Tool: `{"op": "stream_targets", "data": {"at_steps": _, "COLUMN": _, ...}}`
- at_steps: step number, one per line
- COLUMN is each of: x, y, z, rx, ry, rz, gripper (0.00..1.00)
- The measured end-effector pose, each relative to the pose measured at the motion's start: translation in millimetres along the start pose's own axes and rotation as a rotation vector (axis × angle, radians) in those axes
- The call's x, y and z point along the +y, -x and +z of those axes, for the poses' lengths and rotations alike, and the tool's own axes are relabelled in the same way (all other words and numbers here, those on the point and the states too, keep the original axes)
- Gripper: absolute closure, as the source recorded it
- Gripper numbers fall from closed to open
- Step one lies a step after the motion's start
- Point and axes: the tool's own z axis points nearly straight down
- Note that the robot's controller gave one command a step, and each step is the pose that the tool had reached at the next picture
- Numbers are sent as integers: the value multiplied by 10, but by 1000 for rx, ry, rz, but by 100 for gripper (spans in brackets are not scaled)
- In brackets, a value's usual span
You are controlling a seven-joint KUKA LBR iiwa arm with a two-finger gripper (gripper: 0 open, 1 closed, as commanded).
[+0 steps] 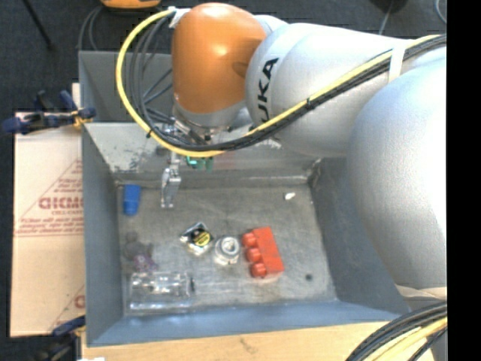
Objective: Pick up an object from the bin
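The gripper [170,194], open or closed I cannot tell, hangs just beside a small blue block [131,199] near the left wall of the bin [101,232]; the block seems light, stiff and smooth, best pinched across its flat sides.

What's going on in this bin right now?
The KUKA arm reaches in from the right. Its end effector hangs over the upper-left floor of the bin, beside a small blue block. Nothing looks lifted. A black-and-yellow piece, a clear round piece and a red brick lie in a row mid-floor. A clear plastic piece lies near the lower-left corner.
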Motion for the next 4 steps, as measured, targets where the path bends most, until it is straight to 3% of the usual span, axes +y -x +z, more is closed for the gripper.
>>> {"op": "stream_targets", "data": {"at_steps": 1, "x": 173, "y": 127, "z": 1237, "rx": -1, "ry": 0, "rz": 185, "gripper": 0}}
{"op": "stream_targets", "data": {"at_steps": 2, "x": 174, "y": 144, "z": 1189, "rx": -7, "ry": 3, "rz": 187, "gripper": 100}}
{"op": "stream_targets", "data": {"at_steps": 3, "x": 174, "y": 144, "z": 1188, "rx": -7, "ry": 3, "rz": 188, "gripper": 0}}
{"op": "stream_targets", "data": {"at_steps": 4, "x": 364, "y": 185, "z": 1485, "rx": -15, "ry": 0, "rz": -100, "gripper": 0}}
